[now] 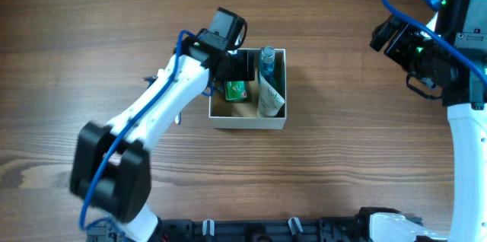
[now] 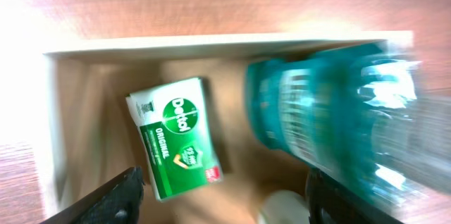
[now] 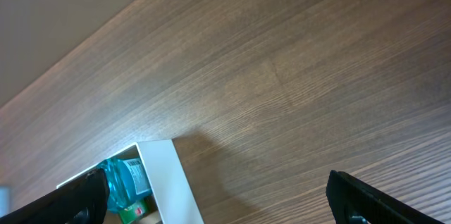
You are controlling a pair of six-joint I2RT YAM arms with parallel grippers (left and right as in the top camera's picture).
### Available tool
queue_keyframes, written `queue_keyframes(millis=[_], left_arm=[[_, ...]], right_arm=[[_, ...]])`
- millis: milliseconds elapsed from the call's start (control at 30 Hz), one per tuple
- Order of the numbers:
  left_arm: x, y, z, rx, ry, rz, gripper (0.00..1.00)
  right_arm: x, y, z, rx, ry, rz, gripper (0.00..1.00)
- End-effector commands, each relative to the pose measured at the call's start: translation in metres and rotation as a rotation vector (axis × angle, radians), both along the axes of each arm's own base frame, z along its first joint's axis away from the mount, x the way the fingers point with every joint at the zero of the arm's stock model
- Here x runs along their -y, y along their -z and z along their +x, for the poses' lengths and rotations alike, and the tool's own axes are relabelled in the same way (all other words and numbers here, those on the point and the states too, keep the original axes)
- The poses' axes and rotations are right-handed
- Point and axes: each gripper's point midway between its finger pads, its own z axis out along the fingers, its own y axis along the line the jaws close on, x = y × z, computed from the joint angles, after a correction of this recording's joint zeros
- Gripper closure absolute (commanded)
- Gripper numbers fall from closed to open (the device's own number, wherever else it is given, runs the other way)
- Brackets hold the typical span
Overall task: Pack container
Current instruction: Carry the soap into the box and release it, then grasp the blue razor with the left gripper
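The container [image 1: 249, 123], a square white-walled box with a tan inside, stands mid-table. It holds a green-and-white soap packet [image 1: 236, 90], a teal bottle [image 1: 267, 61] and a white tube [image 1: 270, 99]. My left gripper [image 1: 242, 65] hovers over the box's far-left part, open and empty. In the left wrist view its jaws [image 2: 222, 199] straddle the packet [image 2: 180, 136], with the bottle [image 2: 331, 122] at the right and a white cap [image 2: 285, 208] below. My right gripper [image 1: 392, 36] is open and empty, high at the far right. The right wrist view shows the box wall [image 3: 173, 182] and bottle [image 3: 127, 178].
Wood-grain tabletop [image 1: 365, 143] surrounds the box on all sides. The left arm's white links [image 1: 152, 116] stretch from the front left toward the box. The right arm's forearm runs along the right edge.
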Motion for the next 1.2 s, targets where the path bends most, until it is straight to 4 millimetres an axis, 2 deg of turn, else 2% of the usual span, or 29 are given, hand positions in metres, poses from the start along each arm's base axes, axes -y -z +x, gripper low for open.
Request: queue_keyframes(millis=[0, 100, 167, 200, 333, 500, 600, 733, 967, 1167], left_arm=[[-0.022, -0.068, 0.000, 0.151, -0.056, -0.011, 0.23], [-0.065, -0.086, -0.005, 0.189, -0.153, 0.092, 0.17], [-0.109, -0.088, -0.011, 0.171, -0.235, 0.201, 0.12], [-0.134, -0.082, -0.015, 0.134, -0.262, 0.257, 0.11], [-0.213, -0.053, -0.027, -0.047, -0.360, 0.340, 0.07], [-0.257, -0.001, -0.026, -0.226, -0.327, 0.287, 0.20], [-0.266, 0.034, -0.024, -0.313, -0.317, 0.297, 0.31], [-0.264, 0.072, -0.021, -0.390, -0.300, 0.297, 0.31], [-0.260, 0.099, -0.016, -0.423, -0.283, 0.292, 0.28], [-0.247, 0.108, -0.014, -0.426, -0.246, 0.288, 0.28]], right_arm=[[-0.001, -0.007, 0.001, 0.019, 0.006, 0.014, 0.00], [-0.001, -0.007, 0.001, 0.019, 0.006, 0.014, 0.00], [-0.001, -0.007, 0.001, 0.019, 0.006, 0.014, 0.00], [-0.001, -0.007, 0.001, 0.019, 0.006, 0.014, 0.00], [-0.001, -0.007, 0.001, 0.019, 0.006, 0.014, 0.00], [-0.001, -0.007, 0.001, 0.019, 0.006, 0.014, 0.00], [-0.001, -0.007, 0.001, 0.019, 0.006, 0.014, 0.00], [-0.001, -0.007, 0.001, 0.019, 0.006, 0.014, 0.00], [-0.001, -0.007, 0.001, 0.019, 0.006, 0.014, 0.00], [-0.001, -0.007, 0.001, 0.019, 0.006, 0.014, 0.00]])
